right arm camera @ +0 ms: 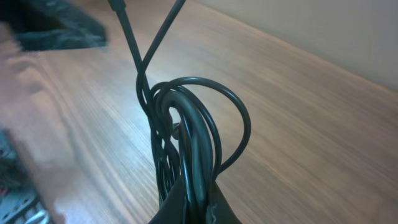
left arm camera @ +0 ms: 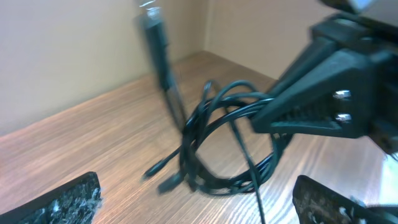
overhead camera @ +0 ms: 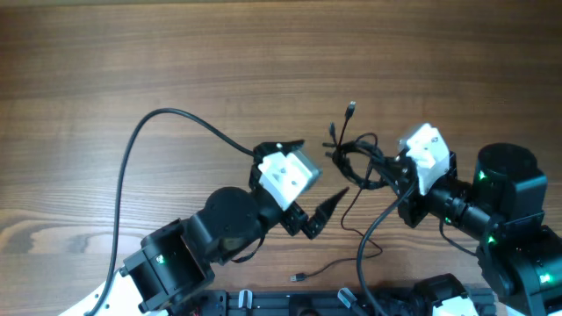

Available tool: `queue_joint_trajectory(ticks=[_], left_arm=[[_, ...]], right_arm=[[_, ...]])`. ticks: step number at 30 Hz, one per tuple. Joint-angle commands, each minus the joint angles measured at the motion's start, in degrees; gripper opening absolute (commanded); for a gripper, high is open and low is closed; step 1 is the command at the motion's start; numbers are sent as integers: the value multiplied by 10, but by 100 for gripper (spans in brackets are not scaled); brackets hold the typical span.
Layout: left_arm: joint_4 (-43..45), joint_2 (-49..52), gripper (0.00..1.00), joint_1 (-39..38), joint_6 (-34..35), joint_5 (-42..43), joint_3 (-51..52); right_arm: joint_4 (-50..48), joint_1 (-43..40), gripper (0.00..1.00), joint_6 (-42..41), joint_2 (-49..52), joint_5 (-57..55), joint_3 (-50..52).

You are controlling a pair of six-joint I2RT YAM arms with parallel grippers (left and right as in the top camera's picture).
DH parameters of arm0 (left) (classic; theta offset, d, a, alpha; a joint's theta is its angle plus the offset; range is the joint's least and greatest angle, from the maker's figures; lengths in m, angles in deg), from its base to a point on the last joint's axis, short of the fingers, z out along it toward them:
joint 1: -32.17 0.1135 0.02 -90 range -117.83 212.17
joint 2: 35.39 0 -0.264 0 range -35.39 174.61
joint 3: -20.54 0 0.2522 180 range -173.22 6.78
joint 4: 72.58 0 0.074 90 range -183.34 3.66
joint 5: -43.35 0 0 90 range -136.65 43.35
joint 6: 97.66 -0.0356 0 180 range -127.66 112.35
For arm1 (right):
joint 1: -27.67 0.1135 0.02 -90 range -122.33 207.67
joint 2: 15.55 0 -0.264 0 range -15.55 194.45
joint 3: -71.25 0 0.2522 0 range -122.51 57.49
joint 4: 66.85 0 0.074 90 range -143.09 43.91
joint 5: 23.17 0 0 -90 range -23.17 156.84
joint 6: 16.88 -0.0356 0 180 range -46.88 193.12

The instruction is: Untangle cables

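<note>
The cables (overhead camera: 356, 158) are a small knot of thin black loops held above the wooden table, right of centre, with one plug end (overhead camera: 351, 107) pointing away and one thin strand trailing to a plug (overhead camera: 299, 277) near the front edge. My right gripper (overhead camera: 388, 167) is shut on the right side of the bundle. In the right wrist view the coil (right arm camera: 186, 124) rises straight out of the closed right gripper (right arm camera: 196, 199). My left gripper (overhead camera: 314, 175) stands open just left of the knot, apart from it. In the left wrist view the cables (left arm camera: 217, 143) lie ahead of its spread fingertips (left arm camera: 62, 202).
A thicker black arm cable (overhead camera: 140, 140) arcs over the left half of the table to the left wrist. The right arm's body (overhead camera: 509, 202) fills the right front corner. A wall corner (left arm camera: 205, 37) stands behind the table in the left wrist view.
</note>
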Motion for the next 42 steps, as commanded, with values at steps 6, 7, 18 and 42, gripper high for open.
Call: queue_joint_trajectory(ticks=[6,7,18,42], left_arm=[[-7,-1,100,2,200,-160,-7],[-7,-1,100,2,223,-166,-7],[72,-1,100,2,318,-165,-7],[112,-1,100,21,337,-159,-7]], right_arm=[[-52,-1,4,-192,-2,-123,-13],[-60,-1,4,-216,-2,-130,-13],[-144,-1,4,-359,9,-74,-13],[-305,-1,4,-358,102,173,-13]])
